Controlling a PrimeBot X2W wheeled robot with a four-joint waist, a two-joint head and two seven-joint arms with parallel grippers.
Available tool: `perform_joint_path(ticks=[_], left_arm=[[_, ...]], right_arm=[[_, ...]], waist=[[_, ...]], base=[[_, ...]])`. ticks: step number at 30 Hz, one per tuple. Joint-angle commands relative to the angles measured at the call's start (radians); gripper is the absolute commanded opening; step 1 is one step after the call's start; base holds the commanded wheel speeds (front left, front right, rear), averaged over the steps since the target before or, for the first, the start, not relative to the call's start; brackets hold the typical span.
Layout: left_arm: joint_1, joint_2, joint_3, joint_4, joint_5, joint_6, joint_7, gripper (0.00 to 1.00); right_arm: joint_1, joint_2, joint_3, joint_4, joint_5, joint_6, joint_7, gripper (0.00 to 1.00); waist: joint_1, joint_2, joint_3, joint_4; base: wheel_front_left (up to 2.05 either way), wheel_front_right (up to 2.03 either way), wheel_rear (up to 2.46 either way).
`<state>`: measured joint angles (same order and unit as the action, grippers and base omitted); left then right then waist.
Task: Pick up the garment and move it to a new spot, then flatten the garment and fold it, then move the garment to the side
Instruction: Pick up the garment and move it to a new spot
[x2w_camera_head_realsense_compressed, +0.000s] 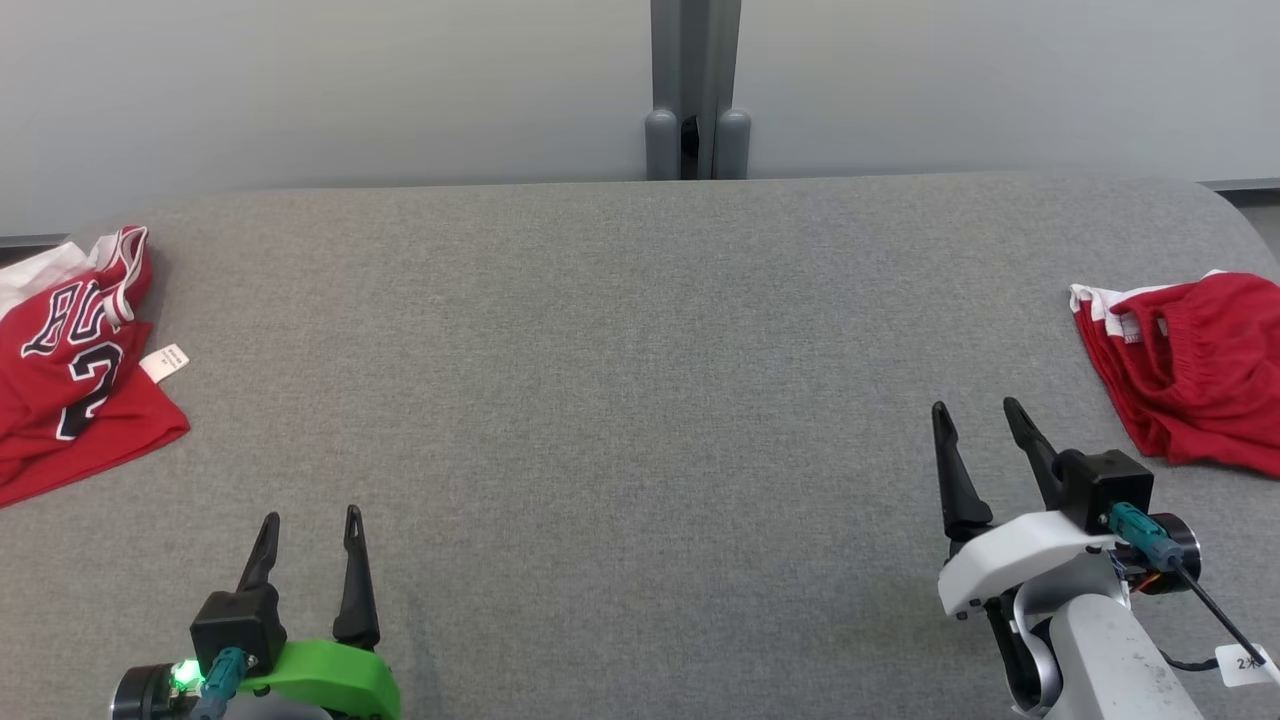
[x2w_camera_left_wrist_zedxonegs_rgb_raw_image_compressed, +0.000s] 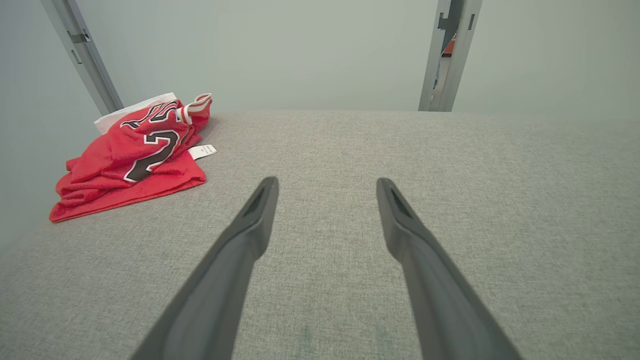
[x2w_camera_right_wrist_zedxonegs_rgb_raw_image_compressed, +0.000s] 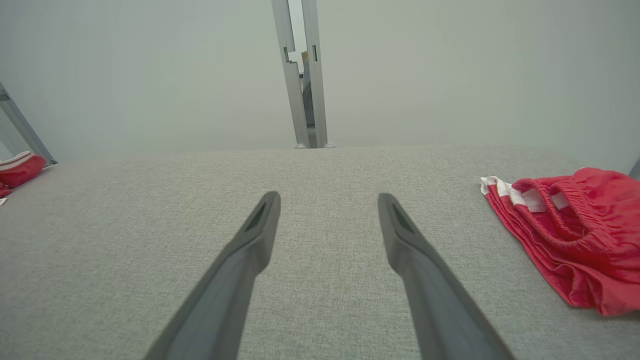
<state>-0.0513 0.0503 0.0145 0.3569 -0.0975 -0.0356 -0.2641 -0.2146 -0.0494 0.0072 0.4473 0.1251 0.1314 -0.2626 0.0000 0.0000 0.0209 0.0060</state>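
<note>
Two red garments lie on the grey padded table (x2w_camera_head_realsense_compressed: 640, 400). A crumpled red jersey (x2w_camera_head_realsense_compressed: 70, 370) with black-and-white lettering and a white tag rests at the far left edge, also seen in the left wrist view (x2w_camera_left_wrist_zedxonegs_rgb_raw_image_compressed: 130, 160). Bunched red shorts (x2w_camera_head_realsense_compressed: 1190, 370) with a white-striped waistband lie at the far right edge, the same shorts (x2w_camera_right_wrist_zedxonegs_rgb_raw_image_compressed: 565, 230) appearing in the right wrist view. My left gripper (x2w_camera_head_realsense_compressed: 311, 514) (x2w_camera_left_wrist_zedxonegs_rgb_raw_image_compressed: 327, 180) hovers open near the front left, apart from the jersey. My right gripper (x2w_camera_head_realsense_compressed: 974, 405) (x2w_camera_right_wrist_zedxonegs_rgb_raw_image_compressed: 329, 195) is open too, just left of the shorts, touching nothing.
A grey upright post (x2w_camera_head_realsense_compressed: 695, 90) stands behind the table's far edge against a pale wall. A cable with a white label (x2w_camera_head_realsense_compressed: 1245, 662) hangs from my right wrist. The broad middle of the table lies between the two garments.
</note>
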Motion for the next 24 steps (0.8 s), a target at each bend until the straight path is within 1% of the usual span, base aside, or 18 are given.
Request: perform_joint_path(ticks=[1,6,10,14,18,24], left_arm=[[0.013,0.001,0.002,-0.005,0.0,0.004,0.0,1.0],[0.011,0.001,-0.005,-0.01,-0.008,0.011,0.0,1.0],[-0.009,0.002,-0.002,-0.008,-0.019,0.017,0.0,1.0],[-0.019,0.002,0.009,-0.002,-0.024,0.02,0.0,1.0],[-0.01,0.002,0.03,0.003,-0.03,0.031,0.0,1.0],[-0.005,0.002,0.057,0.003,-0.039,0.032,0.0,1.0]], right_arm=[[0.011,-0.003,0.003,-0.006,0.0,-0.002,-0.003,1.0],[0.011,-0.003,0.008,-0.003,-0.002,-0.002,-0.003,1.0],[-0.001,-0.003,0.027,-0.006,-0.001,-0.002,-0.003,1.0],[-0.012,-0.003,0.054,-0.004,0.013,-0.002,-0.003,1.0],[-0.023,-0.003,0.088,0.007,0.019,-0.002,-0.003,1.0],[-0.043,-0.003,0.118,0.015,0.023,-0.002,-0.003,1.0]], waist=[[0.0,0.0,-0.002,0.001],[0.0,0.0,0.011,0.023],[0.0,0.0,0.035,0.066],[0.0,0.0,0.053,0.138],[0.0,0.0,0.062,0.219],[0.0,0.0,0.072,0.347]], base=[[0.0,0.0,0.0],[0.0,0.0,0.0],[0.0,0.0,0.0],[0.0,0.0,0.0],[0.0,0.0,0.0],[0.0,0.0,0.0]])
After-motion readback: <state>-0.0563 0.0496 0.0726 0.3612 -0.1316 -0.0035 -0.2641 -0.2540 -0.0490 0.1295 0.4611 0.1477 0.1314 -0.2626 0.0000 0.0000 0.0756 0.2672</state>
